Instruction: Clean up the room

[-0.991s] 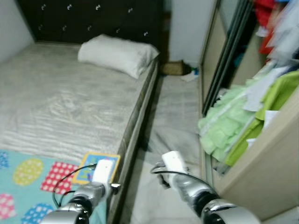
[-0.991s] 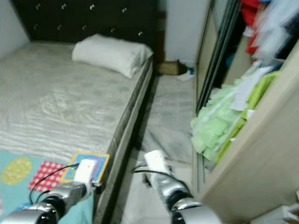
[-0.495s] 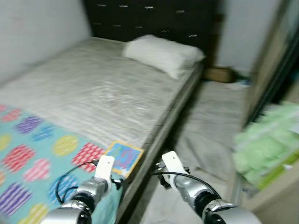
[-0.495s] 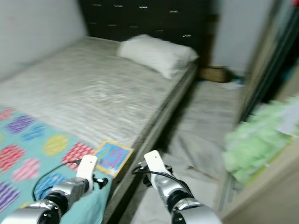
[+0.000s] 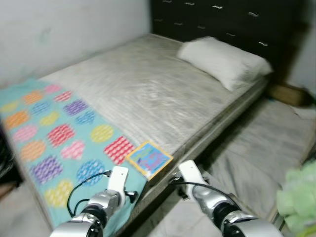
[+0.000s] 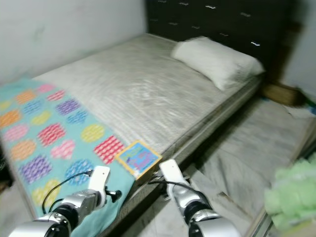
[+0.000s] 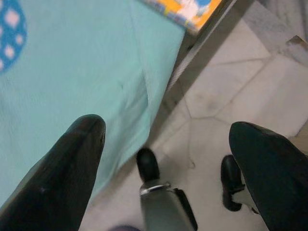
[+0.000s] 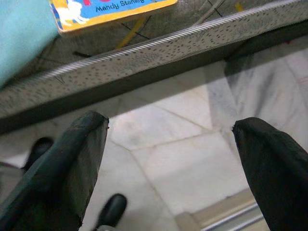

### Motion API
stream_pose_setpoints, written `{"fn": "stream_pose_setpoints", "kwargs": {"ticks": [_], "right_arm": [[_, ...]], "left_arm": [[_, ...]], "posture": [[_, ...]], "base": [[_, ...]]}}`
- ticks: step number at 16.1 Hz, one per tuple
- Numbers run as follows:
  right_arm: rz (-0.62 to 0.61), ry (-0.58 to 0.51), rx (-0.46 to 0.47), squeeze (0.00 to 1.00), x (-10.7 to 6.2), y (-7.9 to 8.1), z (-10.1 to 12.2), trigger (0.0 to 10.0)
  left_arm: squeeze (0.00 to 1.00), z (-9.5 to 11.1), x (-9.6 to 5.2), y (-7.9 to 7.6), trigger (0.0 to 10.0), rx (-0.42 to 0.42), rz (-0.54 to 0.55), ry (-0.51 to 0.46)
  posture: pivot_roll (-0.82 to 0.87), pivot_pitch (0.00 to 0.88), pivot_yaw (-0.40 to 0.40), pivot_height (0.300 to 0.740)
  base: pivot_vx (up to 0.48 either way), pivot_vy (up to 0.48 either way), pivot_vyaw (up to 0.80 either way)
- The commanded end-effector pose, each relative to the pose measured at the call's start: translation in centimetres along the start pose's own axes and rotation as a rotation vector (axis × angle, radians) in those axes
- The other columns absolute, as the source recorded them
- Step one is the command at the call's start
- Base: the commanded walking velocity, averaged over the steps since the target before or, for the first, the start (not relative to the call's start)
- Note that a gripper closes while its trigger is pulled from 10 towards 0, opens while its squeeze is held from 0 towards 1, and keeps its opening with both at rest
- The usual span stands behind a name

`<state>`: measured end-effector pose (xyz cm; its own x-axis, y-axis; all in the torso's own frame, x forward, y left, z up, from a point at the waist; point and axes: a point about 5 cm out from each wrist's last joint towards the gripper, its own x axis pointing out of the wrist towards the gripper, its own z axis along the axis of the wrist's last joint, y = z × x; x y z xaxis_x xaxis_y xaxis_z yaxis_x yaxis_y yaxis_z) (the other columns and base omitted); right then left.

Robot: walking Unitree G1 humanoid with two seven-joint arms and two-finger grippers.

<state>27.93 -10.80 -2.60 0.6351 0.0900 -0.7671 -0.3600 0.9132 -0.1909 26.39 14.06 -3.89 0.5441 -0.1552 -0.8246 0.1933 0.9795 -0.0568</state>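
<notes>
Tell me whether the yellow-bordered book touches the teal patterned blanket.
Touching: in the left eye view the yellow-bordered book lies overlapping the teal patterned blanket's corner.

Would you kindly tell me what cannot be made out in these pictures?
- Yellow-bordered picture book: right wrist view's edge cuts off its title.
- Pale green fabric heap: cut by the left eye view's edge and blurred; what it is stays unclear.
- Brown box beyond the bed: too blurred to identify.

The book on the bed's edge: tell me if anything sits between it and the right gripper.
Nothing visible does. The book lies flat on the mattress corner beside the patterned blanket, and the right gripper hangs open over bare floor just off the bed frame.
</notes>
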Motion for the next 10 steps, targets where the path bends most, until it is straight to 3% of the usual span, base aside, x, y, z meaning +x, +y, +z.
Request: {"fn": "stream_pose_setpoints", "kwargs": {"ticks": [1,10], "right_arm": [[0.03,-0.022,-0.002,0.0,-0.01,1.25,0.87,10.0],[0.037,-0.027,-0.016,0.0,-0.02,1.37,1.0,10.0]], "left_arm": [[0.0,-0.24,-0.23,1.33,10.0,0.005,0.039,0.009],[0.0,-0.07,-0.24,1.35,10.0,-0.003,0.039,0.0]], "posture": [[-0.1,0.0,0.022,0.74],[-0.1,0.0,0.021,0.74]], "base": [[0.0,0.0,0.8],[0.0,0.0,0.8]]}}
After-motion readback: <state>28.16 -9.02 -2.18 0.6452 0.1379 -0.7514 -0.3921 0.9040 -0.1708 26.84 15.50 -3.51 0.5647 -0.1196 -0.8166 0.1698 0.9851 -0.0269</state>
